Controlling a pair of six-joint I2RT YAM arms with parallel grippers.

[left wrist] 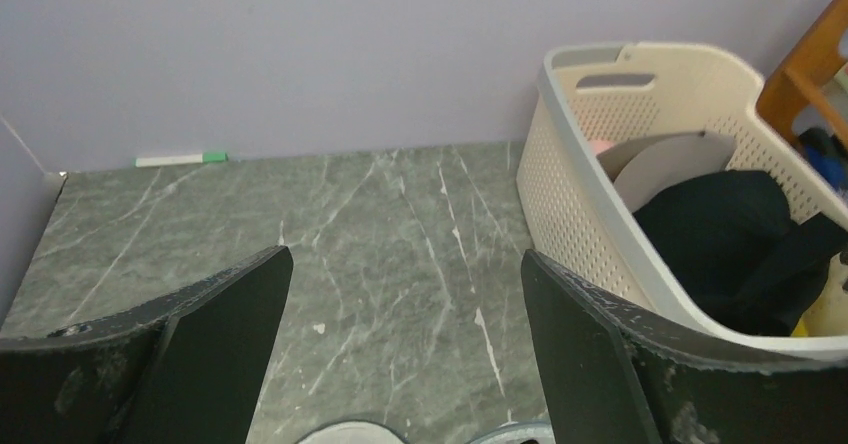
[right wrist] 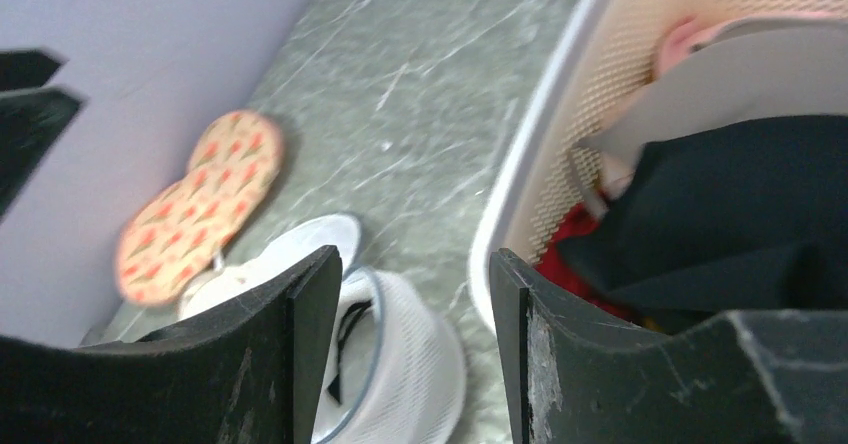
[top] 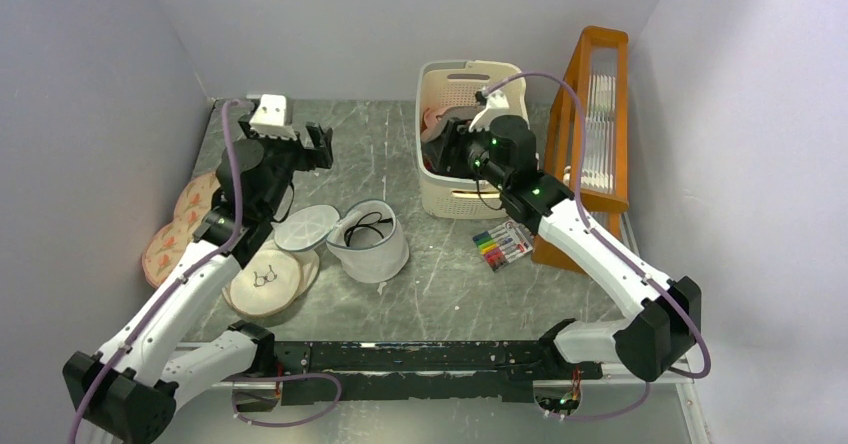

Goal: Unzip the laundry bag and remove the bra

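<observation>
The laundry bag stands unzipped mid-table, with its round lid flipped to the left. It also shows in the right wrist view. A thin black strap shows inside it, but no cups. Black fabric lies in the cream basket and also shows in the right wrist view. I cannot tell whether that fabric is the bra. My right gripper is open and empty at the basket's left rim. My left gripper is open and empty, above the table behind the bag.
Cream round pads lie left of the bag, and pink patterned pads lean at the left wall. A pack of markers and an orange wooden rack are to the right. A grey-brown garment lies in the basket.
</observation>
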